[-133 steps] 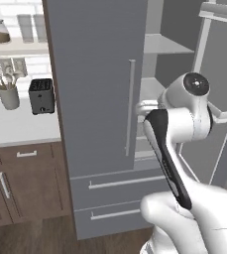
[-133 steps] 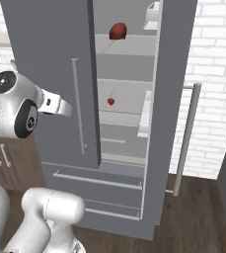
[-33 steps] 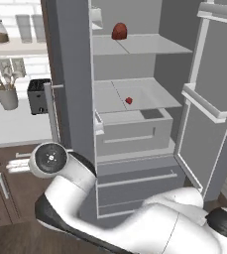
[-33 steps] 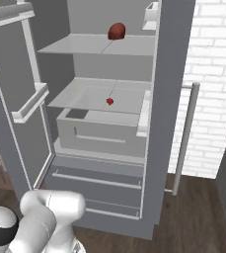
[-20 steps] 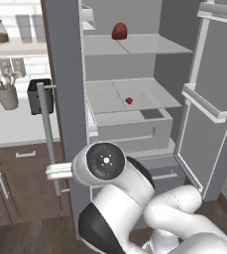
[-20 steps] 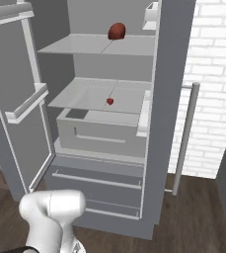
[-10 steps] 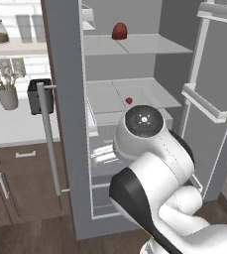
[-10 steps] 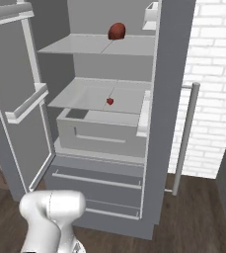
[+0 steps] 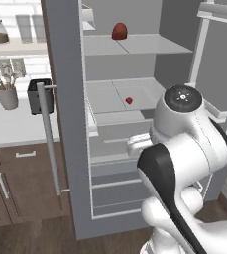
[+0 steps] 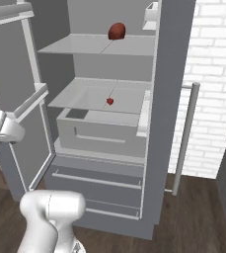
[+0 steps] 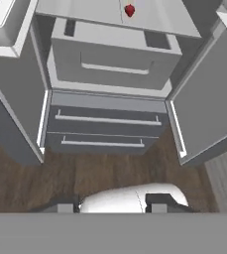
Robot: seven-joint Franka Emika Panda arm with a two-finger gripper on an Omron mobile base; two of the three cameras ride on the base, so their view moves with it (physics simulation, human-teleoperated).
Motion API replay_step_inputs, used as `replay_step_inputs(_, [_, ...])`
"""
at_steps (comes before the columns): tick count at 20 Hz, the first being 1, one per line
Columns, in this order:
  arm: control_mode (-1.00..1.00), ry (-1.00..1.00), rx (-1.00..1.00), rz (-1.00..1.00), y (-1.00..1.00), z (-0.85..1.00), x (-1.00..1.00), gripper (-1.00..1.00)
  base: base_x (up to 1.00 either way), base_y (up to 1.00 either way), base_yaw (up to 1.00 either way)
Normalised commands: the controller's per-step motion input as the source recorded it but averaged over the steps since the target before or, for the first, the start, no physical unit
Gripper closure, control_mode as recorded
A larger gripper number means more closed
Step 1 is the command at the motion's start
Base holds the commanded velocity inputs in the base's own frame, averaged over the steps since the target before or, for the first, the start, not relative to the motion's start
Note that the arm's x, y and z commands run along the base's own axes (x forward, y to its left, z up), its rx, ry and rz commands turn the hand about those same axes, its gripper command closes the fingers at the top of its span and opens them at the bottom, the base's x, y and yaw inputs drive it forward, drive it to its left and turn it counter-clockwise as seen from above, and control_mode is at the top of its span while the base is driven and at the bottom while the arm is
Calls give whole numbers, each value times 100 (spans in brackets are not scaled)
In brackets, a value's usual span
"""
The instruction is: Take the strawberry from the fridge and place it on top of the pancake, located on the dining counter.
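My view: pale middle shelf [image 10: 85, 99] carries the strawberry [image 10: 110, 101]; upper shelf [image 10: 80, 45] carries a dark red lump [image 10: 116, 31].

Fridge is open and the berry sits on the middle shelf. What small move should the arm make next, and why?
Probably raise and extend the hand toward the strawberry. The fridge stands open, the berry lies alone on the middle shelf, and the hand view looks down at the lower drawers, with the berry at its top edge.
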Motion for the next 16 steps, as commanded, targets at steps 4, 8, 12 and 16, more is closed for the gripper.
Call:
replay_step_inputs(4, [-100,-38,1,0,-59,0,-6,-100,0,0,0])
replay_step_inputs(8, [-100,-12,10,2,-32,21,0,-100,0,0,0])
replay_step_inputs(12, [-100,0,12,8,-24,42,0,-100,0,0,0])
replay_step_inputs(16, [-100,-3,2,7,-15,16,0,-100,0,0,0])
